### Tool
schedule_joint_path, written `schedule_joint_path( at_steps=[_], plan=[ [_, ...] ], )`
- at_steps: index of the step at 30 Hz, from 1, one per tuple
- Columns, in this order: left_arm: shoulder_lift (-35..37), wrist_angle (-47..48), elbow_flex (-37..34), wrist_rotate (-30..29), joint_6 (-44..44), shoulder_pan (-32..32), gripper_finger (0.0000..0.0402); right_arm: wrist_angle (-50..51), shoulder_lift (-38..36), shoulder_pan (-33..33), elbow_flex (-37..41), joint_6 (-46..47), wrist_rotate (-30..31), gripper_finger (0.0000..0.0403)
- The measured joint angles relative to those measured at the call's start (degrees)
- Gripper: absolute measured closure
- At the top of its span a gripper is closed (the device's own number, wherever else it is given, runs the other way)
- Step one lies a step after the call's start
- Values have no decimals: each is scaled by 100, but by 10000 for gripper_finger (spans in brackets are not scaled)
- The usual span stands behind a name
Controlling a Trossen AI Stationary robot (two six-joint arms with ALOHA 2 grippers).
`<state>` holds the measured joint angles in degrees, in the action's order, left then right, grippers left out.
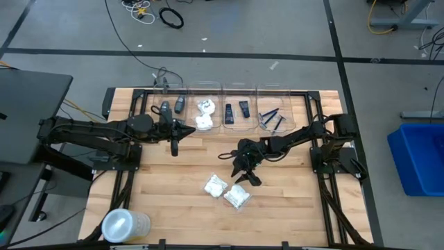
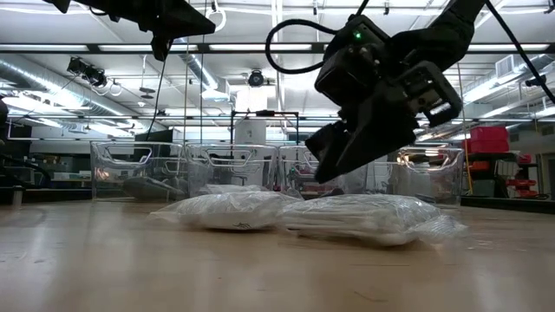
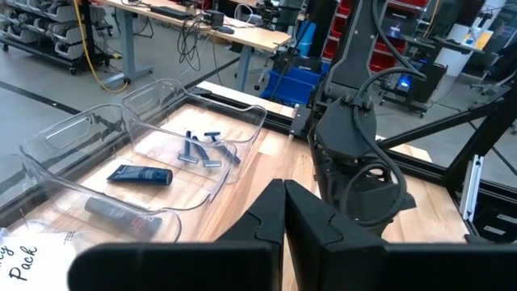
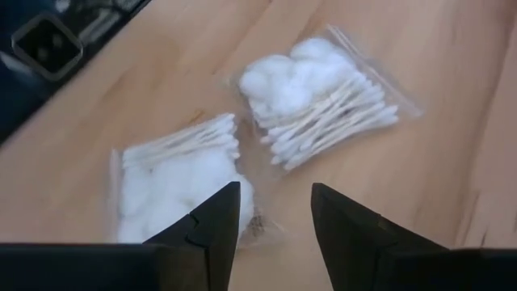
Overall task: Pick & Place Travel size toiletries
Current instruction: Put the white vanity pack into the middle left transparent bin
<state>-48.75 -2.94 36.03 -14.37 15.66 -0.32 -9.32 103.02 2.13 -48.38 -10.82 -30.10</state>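
On the wooden table [image 1: 173, 187], toward its near middle, two clear packets of cotton swabs and cotton balls lie side by side, edges touching or nearly so: one packet [image 1: 215, 185] [image 4: 174, 174] and a second packet [image 1: 237, 196] [image 4: 323, 101]. The low view shows both lying flat on the boards.

The right gripper [image 1: 244, 172] [image 4: 275, 230] hangs just above these packets, pointed down at them. Its fingers [image 4: 212, 230] are spread apart with a clear gap between, holding nothing; the nearer packet shows in that gap and under one fingertip.

Along the far edge stands a row of clear plastic bins [image 1: 239, 105]. One bin holds dark grey oval cases [image 1: 179, 104], the next holds white packets [image 1: 204, 114], the next holds small black tubes [image 1: 236, 110] [image 3: 139, 175], and the last holds blue razors [image 1: 272, 119] [image 3: 206, 149].

The left gripper [image 1: 173, 142] [image 3: 284, 212] is raised above the table just in front of the bin row, near the cases and white packets. Its fingers are pressed together, nothing between them.

A large translucent round container [image 1: 125, 226] sits at the near left corner, well apart from everything else.
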Motion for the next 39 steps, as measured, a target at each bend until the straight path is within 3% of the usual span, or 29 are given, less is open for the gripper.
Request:
schedule_joint_path(
  at_steps=[5, 14, 25, 39],
  plan=[
    [0, 3, 0, 0, -1, 0, 383, -2, 0, 2, 0, -987, 144, 245],
    [0, 77, 0, 0, 20, 0, 394, -76, 0, 16, 0, -1093, 158, 237],
    [-2, 117, 0, -146, 105, 0, 383, 7, -4, 26, 98, -2651, 154, 244],
    [-2, 114, 0, -148, 107, -1, 383, -412, 3, -146, 345, -3083, 94, 236]
  ],
)
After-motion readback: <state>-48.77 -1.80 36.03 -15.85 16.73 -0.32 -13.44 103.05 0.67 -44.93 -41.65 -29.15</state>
